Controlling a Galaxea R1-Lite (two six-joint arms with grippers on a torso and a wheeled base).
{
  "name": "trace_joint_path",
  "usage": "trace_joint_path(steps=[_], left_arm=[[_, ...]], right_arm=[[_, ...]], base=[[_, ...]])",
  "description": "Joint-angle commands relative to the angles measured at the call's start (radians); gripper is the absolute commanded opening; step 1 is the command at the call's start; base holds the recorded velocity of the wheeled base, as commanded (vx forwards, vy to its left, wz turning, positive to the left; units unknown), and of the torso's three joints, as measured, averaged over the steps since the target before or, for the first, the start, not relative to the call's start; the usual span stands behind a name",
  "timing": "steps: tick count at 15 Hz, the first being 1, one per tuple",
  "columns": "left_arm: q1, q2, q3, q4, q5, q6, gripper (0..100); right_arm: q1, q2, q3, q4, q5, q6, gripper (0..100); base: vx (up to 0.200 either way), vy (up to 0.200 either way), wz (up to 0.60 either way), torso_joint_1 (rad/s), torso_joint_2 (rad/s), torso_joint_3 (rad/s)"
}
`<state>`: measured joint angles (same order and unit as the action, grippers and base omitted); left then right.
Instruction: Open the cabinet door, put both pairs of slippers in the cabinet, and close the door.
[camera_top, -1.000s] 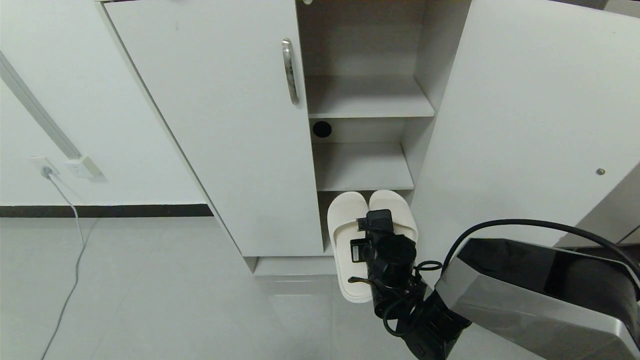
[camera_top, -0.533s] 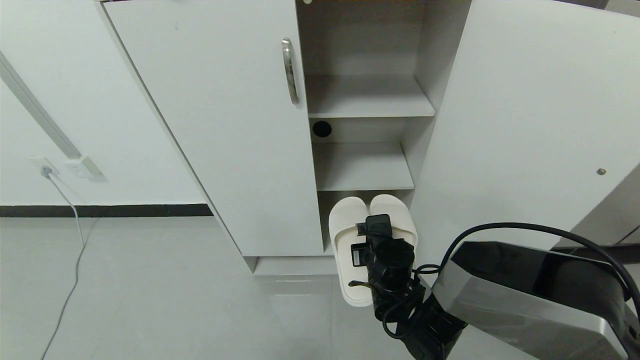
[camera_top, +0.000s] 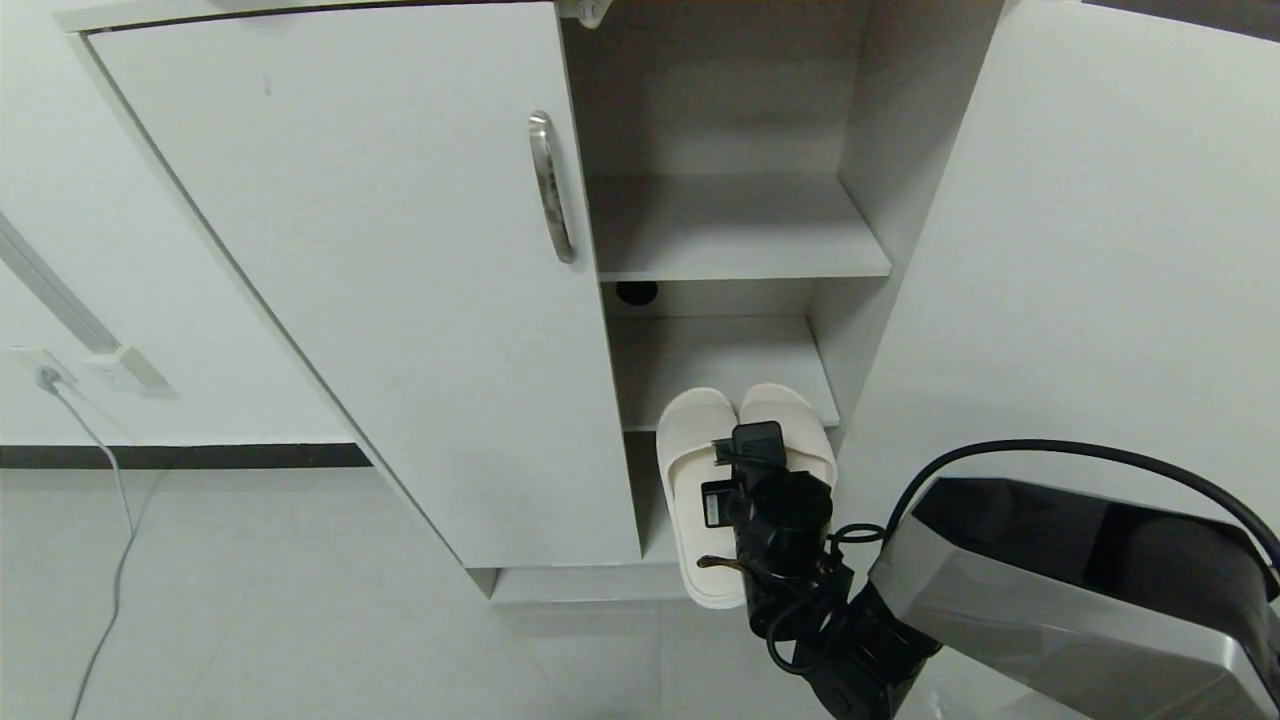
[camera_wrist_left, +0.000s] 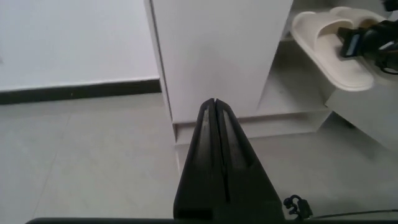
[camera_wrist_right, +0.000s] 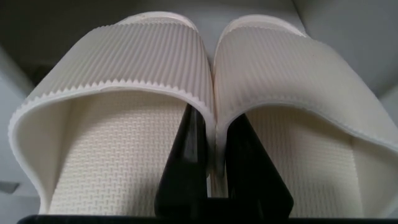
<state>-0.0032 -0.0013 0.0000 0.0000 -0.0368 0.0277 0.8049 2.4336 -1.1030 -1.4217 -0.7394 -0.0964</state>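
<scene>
A shift of the whole head picture since a second ago: a camera move, not the furniture's. Now lower and larger in frame, the cabinet (camera_top: 740, 120); at much the same spot, the slippers (camera_top: 690, 460), toes now across the front edge of the lower shelf (camera_top: 720, 360) instead of beneath it.

Head view first. Swung wide at 3 o'clock, the right-hand door (camera_top: 1080, 250); shut at 9 o'clock, the left-hand door (camera_top: 380, 300) with its handle (camera_top: 551, 188). Step one done, by the look of it. At 5 o'clock, the right gripper (camera_top: 757, 450) carrying one white pair side by side, toes toward the opening, heels out over the floor (camera_top: 300, 620). No slipper set down yet on the upper shelf (camera_top: 740, 230) or the lower one; bottom compartment (camera_top: 650, 520) mostly hidden behind the pair.

Left wrist view. Left gripper (camera_wrist_left: 214, 109) pressed fully together, holding nothing, hanging above the floor before the foot of the shut door.

Right wrist view. Fingers (camera_wrist_right: 189, 143) pinched tight on the two touching inner edges of the pair, one finger inside each slipper.

Left to do, at a guess: placing this pair, fetching the second, closing up.
</scene>
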Motion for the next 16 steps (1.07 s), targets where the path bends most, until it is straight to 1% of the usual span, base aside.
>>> trace_joint_path(steps=[1,2,5,7,8,10,12,13,16], left_arm=[[0.000,0.001,0.000,0.002,0.000,0.000,0],[0.000,0.001,0.000,0.002,0.002,0.000,0],[0.000,0.001,0.000,0.002,0.002,0.000,0],[0.000,0.003,0.000,0.002,0.002,0.000,0],[0.000,0.001,0.000,0.002,0.002,0.000,0],[0.000,0.001,0.000,0.002,0.000,0.000,0],[0.000,0.001,0.000,0.002,0.002,0.000,0],[0.000,0.001,0.000,0.002,0.002,0.000,0],[0.000,0.001,0.000,0.002,0.002,0.000,0]], right_arm=[[0.000,-0.007,0.002,0.000,0.000,0.000,0],[0.000,-0.004,0.002,0.000,0.000,0.000,0],[-0.004,0.001,-0.008,0.021,0.003,0.000,0],[-0.019,0.016,-0.044,0.050,0.015,0.003,0],[-0.041,0.048,-0.138,0.102,0.025,0.012,0],[-0.072,0.078,-0.258,0.228,0.041,0.029,0],[-0.092,0.079,-0.367,0.406,0.089,0.106,0],[-0.104,0.087,-0.419,0.466,0.106,0.127,0],[-0.147,0.143,-0.591,0.553,0.110,0.121,0]], base=[[0.200,0.000,0.00,-0.002,0.00,0.002],[0.200,0.000,0.00,0.002,0.00,-0.002],[0.000,0.000,0.00,0.000,0.00,0.000],[0.000,0.000,0.00,0.000,0.00,0.000],[0.000,0.000,0.00,0.000,0.00,0.000],[0.000,0.000,0.00,0.000,0.00,0.000],[0.000,0.000,0.00,0.000,0.00,0.000],[0.000,0.000,0.00,0.000,0.00,0.000],[0.000,0.000,0.00,0.000,0.00,0.000]])
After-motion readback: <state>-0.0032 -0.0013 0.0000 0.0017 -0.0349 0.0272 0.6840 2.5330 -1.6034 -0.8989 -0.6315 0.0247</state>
